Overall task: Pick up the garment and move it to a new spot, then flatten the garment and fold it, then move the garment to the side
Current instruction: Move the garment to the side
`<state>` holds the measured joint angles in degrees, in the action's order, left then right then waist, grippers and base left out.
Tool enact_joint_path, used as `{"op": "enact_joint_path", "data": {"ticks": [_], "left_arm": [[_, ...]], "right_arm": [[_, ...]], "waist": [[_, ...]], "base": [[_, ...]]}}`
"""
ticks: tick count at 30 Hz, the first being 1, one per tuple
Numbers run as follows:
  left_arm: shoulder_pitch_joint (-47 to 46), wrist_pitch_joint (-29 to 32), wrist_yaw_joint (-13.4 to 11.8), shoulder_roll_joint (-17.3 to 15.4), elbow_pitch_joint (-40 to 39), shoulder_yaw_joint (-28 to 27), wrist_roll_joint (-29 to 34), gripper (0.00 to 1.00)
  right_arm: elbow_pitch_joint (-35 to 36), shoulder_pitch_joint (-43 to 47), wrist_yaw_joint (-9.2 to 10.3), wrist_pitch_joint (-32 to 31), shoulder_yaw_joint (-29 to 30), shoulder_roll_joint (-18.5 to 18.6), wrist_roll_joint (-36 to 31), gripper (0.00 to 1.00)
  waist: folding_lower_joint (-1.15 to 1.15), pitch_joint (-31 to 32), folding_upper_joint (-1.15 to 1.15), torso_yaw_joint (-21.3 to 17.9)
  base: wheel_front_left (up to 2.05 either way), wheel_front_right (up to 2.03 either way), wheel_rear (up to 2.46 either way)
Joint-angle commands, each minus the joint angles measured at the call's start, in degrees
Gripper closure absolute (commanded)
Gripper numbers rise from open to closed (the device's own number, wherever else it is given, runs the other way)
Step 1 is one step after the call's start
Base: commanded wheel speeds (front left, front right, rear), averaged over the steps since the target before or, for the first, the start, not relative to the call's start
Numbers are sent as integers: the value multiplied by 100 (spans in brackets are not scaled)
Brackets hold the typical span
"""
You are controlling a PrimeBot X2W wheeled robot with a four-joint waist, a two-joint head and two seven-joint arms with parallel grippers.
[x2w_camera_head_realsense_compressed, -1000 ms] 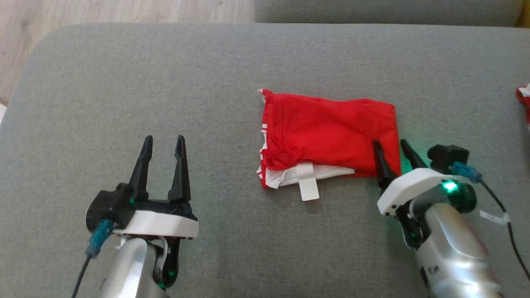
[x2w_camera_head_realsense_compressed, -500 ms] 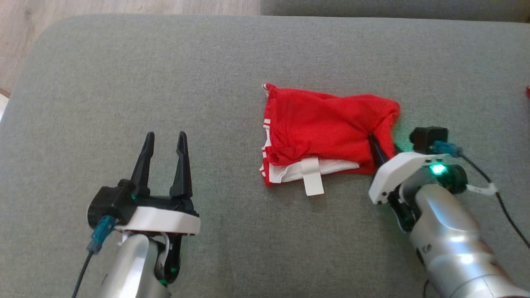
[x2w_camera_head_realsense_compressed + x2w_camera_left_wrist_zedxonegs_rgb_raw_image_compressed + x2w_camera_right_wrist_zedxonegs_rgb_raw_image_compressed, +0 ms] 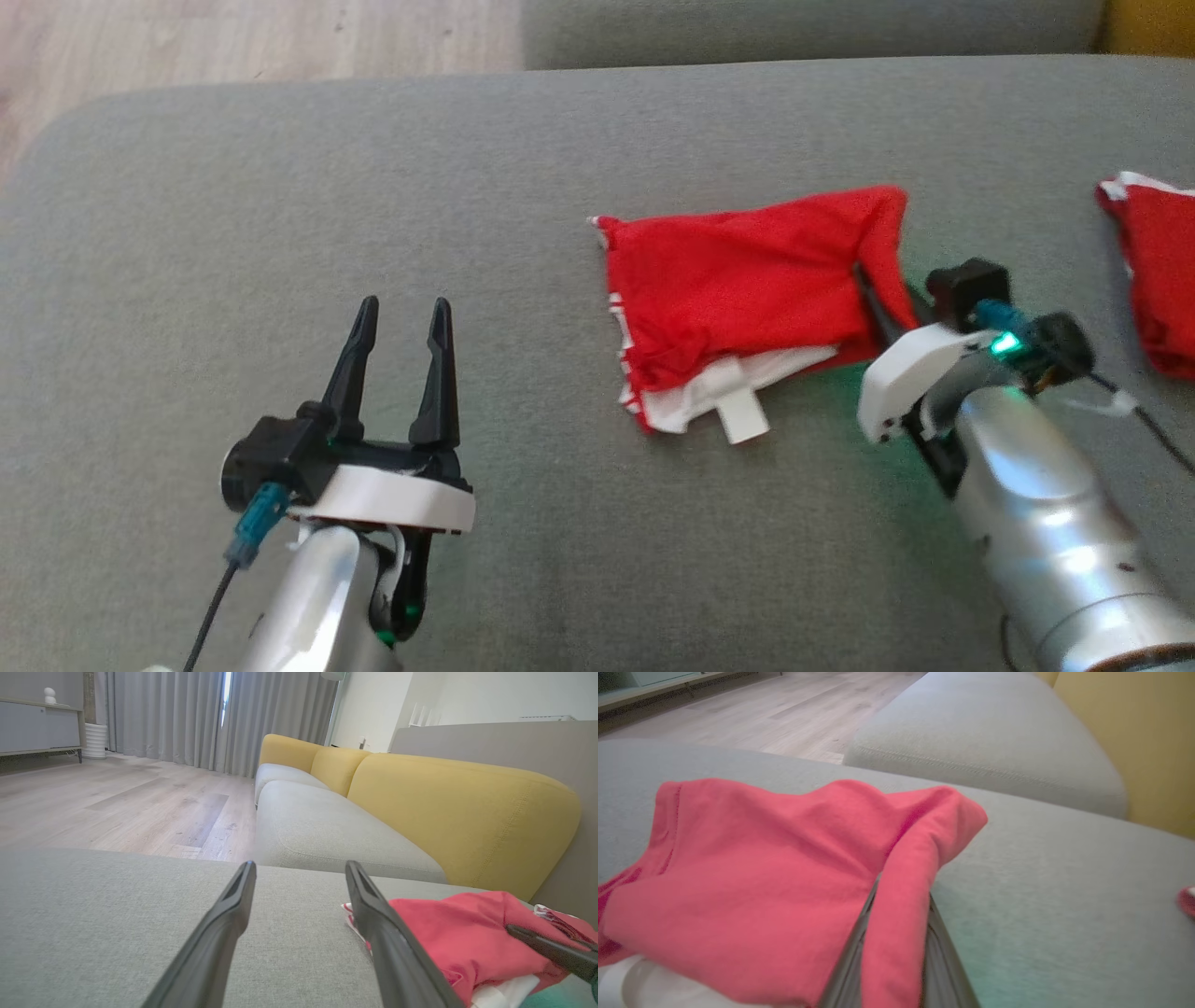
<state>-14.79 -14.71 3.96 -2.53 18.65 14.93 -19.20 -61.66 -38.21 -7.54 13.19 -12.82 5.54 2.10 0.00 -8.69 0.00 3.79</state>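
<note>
Right gripper (image 3: pixel 885 294) newly clamped on garment's (image 3: pixel 738 280) raised corner; left gripper (image 3: pixel 401 313) spread wide, empty, above cushion (image 3: pixel 280 233)

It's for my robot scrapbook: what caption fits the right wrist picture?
Two dark fingers pinch a fold of the red garment on the grey cushion.
</note>
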Motion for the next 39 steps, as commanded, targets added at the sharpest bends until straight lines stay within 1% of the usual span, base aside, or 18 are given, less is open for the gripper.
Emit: {"op": "enact_joint_path", "data": {"ticks": [1, 4, 8, 11, 15, 18, 22, 26, 31, 36, 39], "left_arm": [[-162, -29, -34, -35, -157, -147, -41, 0], [-175, -29, -53, -35, -170, -95, -39, 0], [-182, -29, -88, -35, -228, -59, -33, 0], [-236, -29, -140, -35, -258, -32, -16, 0], [-360, -29, -144, -35, -326, -2, 30, 0], [-488, -29, -135, -35, -374, -2, 76, 0], [-670, -29, -103, -35, -436, 6, 114, 0], [-812, -29, -71, -35, -482, 49, 89, 0], [-842, -29, -38, -35, -415, 131, -31, 0], [-854, -29, -26, -35, -347, 84, -55, 0], [-863, -29, -21, -35, -350, 60, -53, 0]], "right_arm": [[225, -205, 5, 90, -64, 66, -56, 100], [471, -187, 5, 115, -95, 273, -182, 100], [768, -161, 5, 42, -184, 562, -120, 100], [1023, -173, 5, -72, -300, 899, -64, 100], [1386, -248, 5, -269, -440, 1391, 44, 100], [1580, -313, 5, -410, -450, 1846, 135, 100], [1708, -367, 5, -580, -310, 2397, 252, 100], [1688, -413, 5, -743, -70, 2814, 278, 100], [1537, -435, 5, -927, 268, 3175, 150, 100], [1434, -361, 5, -1083, 625, 3270, -25, 100], [1345, -333, 5, -1225, 892, 3245, -128, 100]], "waist": [[0, 54, 0, -112], [0, 72, 0, -298], [0, 47, 0, -596], [0, -42, 0, -794], [0, -250, 0, -1011], [0, -444, 0, -1094], [0, -700, 0, -1096], [0, -895, 0, -1020], [0, -999, 0, -903], [0, -1021, 0, -820], [0, -1034, 0, -792]], "base": [[0, 0, 0], [0, 0, 0], [0, 0, 0], [0, 0, 0], [0, 0, 0], [0, 0, 0], [0, 0, 0], [0, 0, 0], [0, 0, 0], [0, 0, 0], [0, 0, 0]]}}
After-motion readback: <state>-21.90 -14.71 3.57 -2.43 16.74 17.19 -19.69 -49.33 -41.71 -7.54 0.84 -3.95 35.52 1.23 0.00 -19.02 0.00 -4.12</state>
